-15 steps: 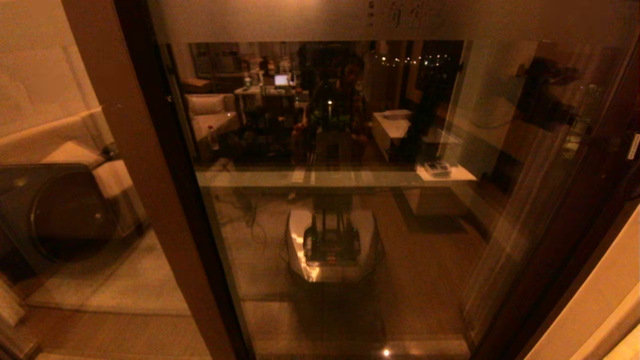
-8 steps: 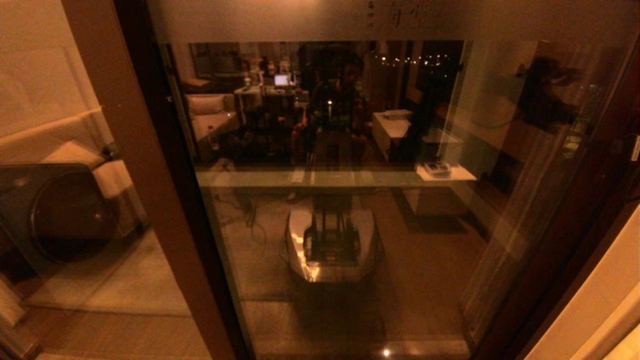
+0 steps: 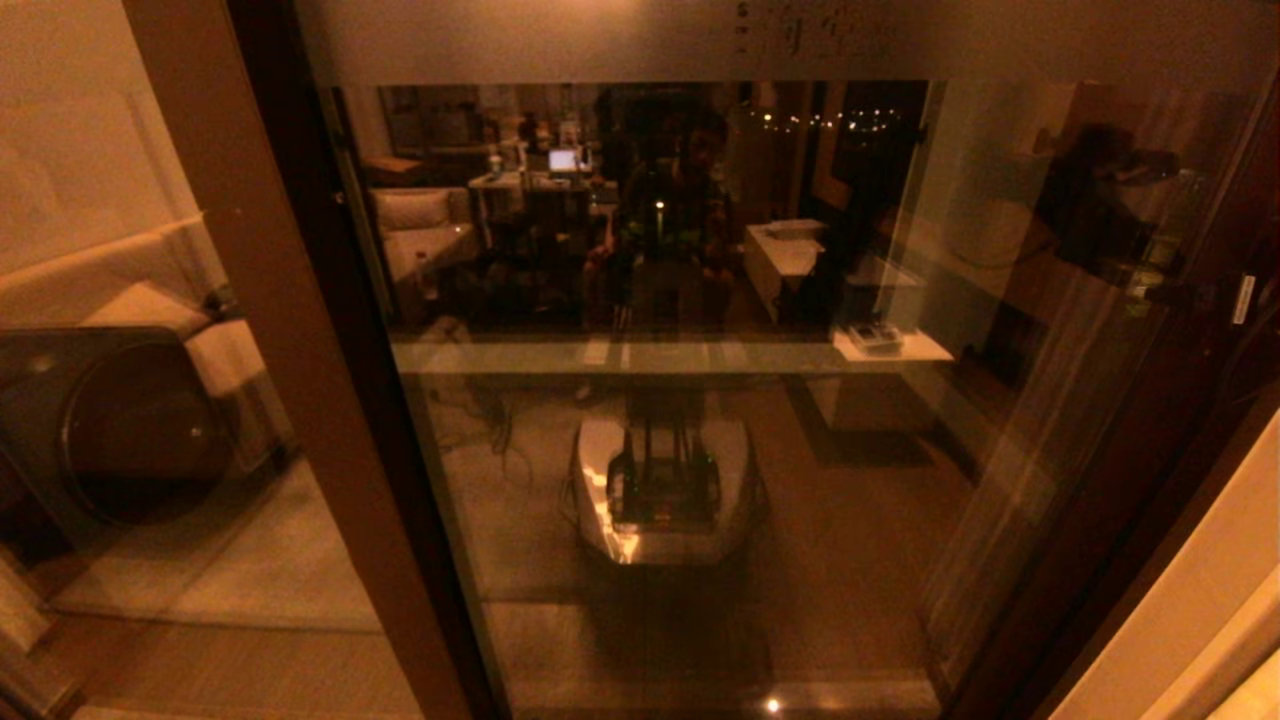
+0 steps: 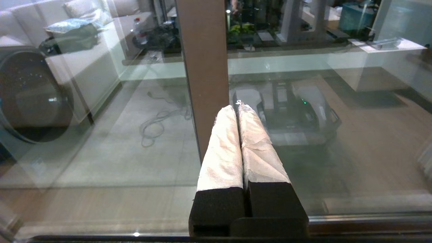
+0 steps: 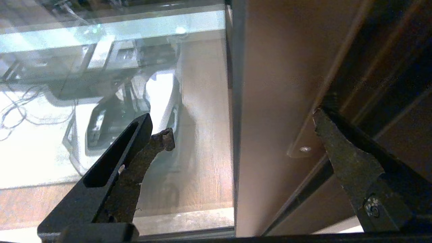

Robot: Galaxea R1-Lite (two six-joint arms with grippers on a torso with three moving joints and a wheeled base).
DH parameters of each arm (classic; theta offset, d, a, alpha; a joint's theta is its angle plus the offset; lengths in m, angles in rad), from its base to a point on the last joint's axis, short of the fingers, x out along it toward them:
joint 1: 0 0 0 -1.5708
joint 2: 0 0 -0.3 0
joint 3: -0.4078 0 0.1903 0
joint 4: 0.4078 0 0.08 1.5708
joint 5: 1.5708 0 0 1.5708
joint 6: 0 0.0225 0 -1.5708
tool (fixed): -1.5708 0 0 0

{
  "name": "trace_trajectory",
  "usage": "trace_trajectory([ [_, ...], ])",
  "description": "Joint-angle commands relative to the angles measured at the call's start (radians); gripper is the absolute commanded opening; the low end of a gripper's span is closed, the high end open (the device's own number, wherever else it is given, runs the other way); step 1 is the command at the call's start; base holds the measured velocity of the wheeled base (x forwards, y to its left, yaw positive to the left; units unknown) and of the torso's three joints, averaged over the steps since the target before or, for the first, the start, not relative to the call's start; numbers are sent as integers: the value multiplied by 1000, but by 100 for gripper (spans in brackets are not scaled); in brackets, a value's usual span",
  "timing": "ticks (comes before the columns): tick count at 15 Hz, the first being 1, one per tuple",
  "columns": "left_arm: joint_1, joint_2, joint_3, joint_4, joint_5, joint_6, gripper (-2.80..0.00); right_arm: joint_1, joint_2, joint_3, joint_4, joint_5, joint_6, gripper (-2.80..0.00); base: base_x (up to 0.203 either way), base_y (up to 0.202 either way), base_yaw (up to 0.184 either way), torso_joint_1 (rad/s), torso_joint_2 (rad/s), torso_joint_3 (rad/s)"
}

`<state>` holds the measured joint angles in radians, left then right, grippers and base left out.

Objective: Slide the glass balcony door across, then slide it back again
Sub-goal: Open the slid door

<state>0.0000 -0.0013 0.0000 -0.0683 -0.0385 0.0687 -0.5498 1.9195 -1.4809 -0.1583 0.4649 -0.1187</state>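
Observation:
The glass balcony door (image 3: 700, 430) fills the head view, with a frosted top band of small characters (image 3: 800, 30) and a brown stile (image 3: 300, 400) on its left. My left gripper (image 4: 238, 106) is shut, empty, its white-wrapped fingers (image 4: 222, 152) pointing at that brown stile (image 4: 202, 60) close to the glass. My right gripper (image 5: 241, 125) is open at the door's right side. One finger (image 5: 141, 158) lies before the glass, the other (image 5: 347, 158) before the dark frame, with the door's brown right stile (image 5: 270, 84) between them. A dark slot (image 5: 312, 184) runs beside that stile.
A front-loading washer (image 3: 120, 430) stands behind the left glass panel. A cream wall (image 3: 1190, 610) closes the lower right. My own base is mirrored in the glass (image 3: 660, 490). A loose cable (image 4: 158, 118) lies on the floor beyond the glass.
At the right edge of the head view the right arm's white tag has shifted a little left, and its dark reflection has moved. The door's left stile has not visibly moved.

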Motion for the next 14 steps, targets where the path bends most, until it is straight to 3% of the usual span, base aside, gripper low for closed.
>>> trace_trajectory([
  [1,0,1,31,-1,0,0,-280,2,21,-6,-5,3,-2,0,0,0,0,0,0,0],
  [14,0,1,31,-1,0,0,-280,45,38,-26,-16,5,-1,0,0,0,0,0,0,0],
])
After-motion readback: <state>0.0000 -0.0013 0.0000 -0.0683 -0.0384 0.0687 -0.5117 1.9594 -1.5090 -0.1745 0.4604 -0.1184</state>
